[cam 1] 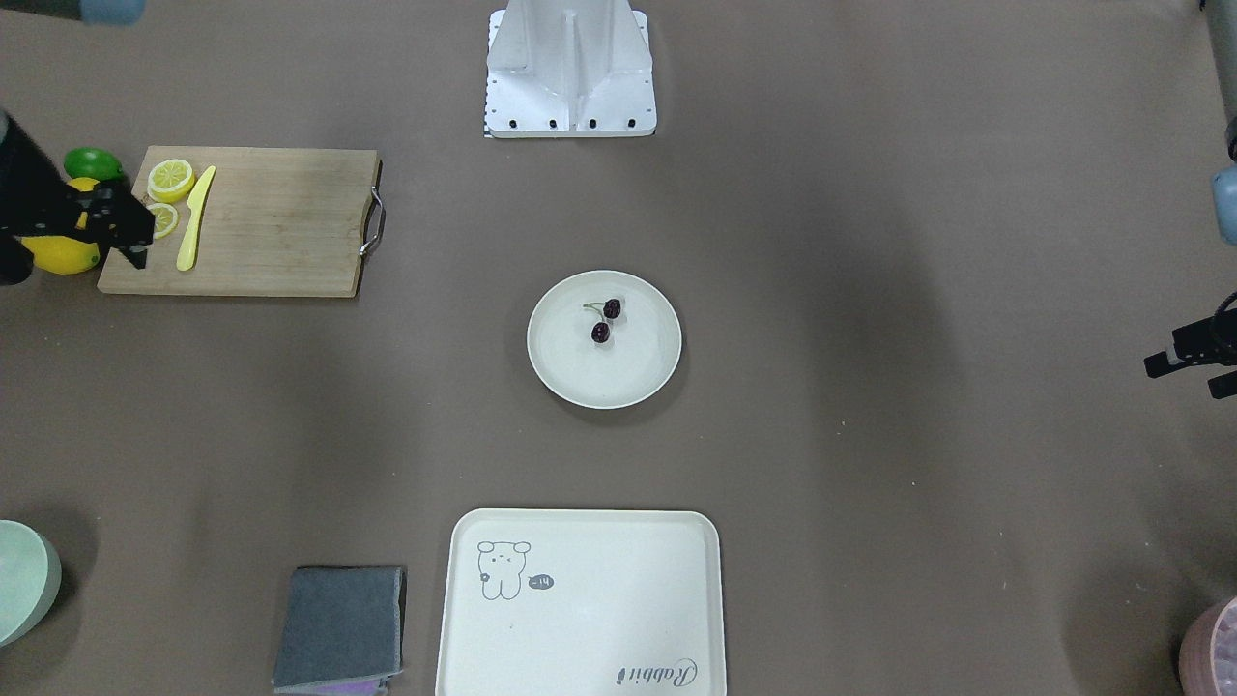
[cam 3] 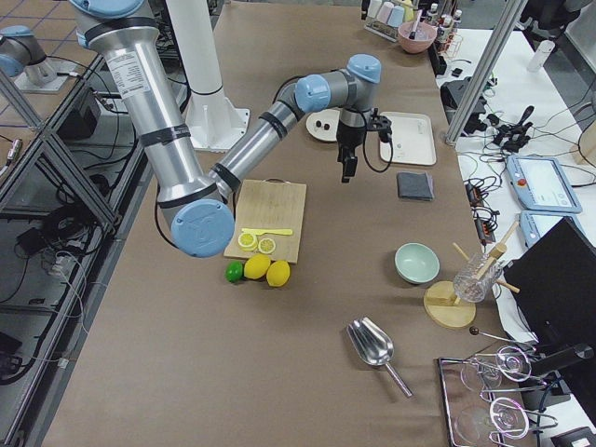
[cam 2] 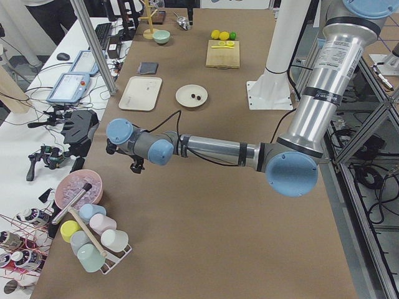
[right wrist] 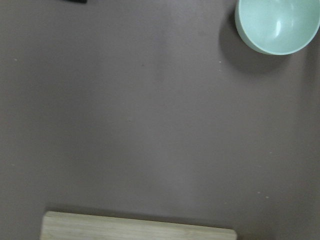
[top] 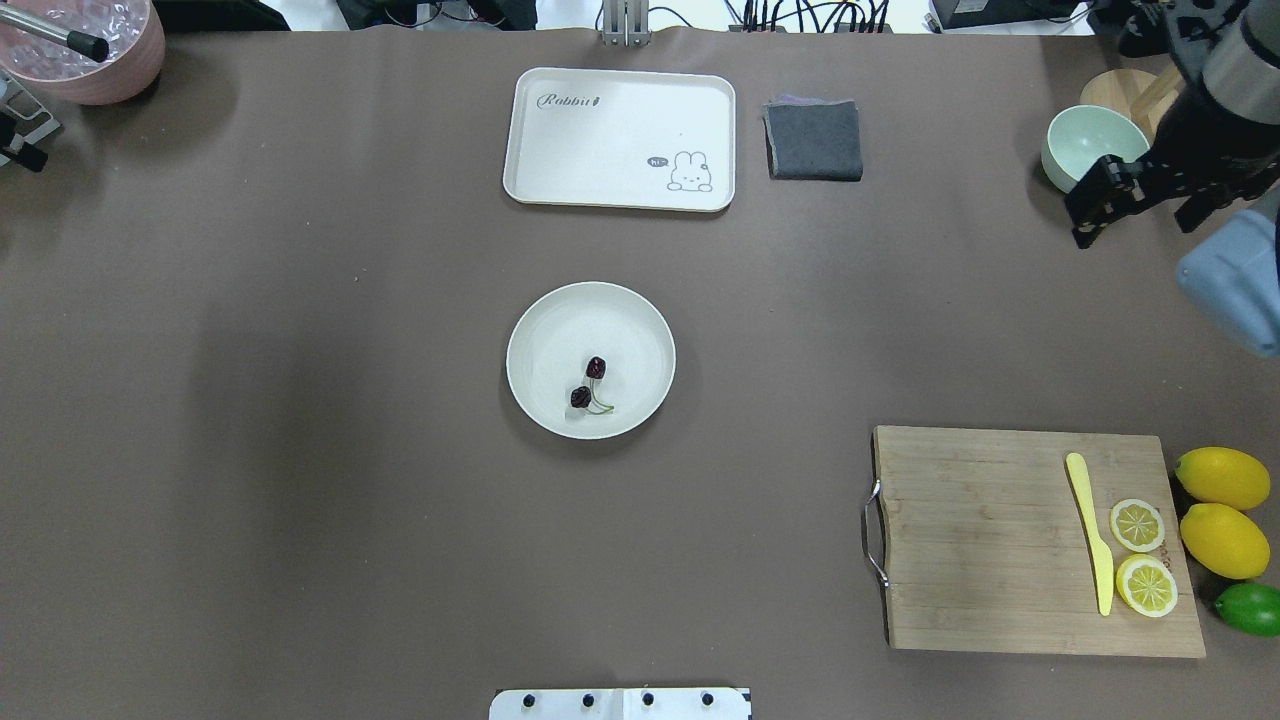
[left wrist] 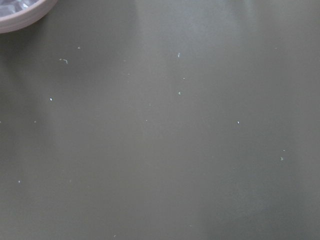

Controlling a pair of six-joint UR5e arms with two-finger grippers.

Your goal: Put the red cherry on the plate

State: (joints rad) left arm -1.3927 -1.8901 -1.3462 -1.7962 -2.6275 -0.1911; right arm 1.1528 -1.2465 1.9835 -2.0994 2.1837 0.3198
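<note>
The red cherry (top: 589, 384), two tiny dark balls joined by thin green stems, is lying inside the plate (top: 545, 325), a little off its middle, and nothing is holding it. The plate is sitting in the middle of the brown table (top: 300, 450). The right gripper (top: 1137, 228) is hanging far off to the side, near the mint-green bowl (top: 1090, 145), with its two black fingers standing apart and nothing between them. The left gripper (cam 1: 1187, 377) is hanging at the other end of the table, well apart from the plate, and its fingers are looking spread too, with nothing in them. Past the plate, a cream tray (top: 600, 140) with a little animal drawing is lying flat, and a grey cloth (top: 813, 140) is sitting just beside it. On the robot's right, a wooden board (top: 980, 540) is carrying a yellow knife (top: 1090, 530) and two lemon slices (top: 1137, 525), with two whole lemons (top: 1222, 478) and a lime (top: 1250, 608) resting beside its edge.
</note>
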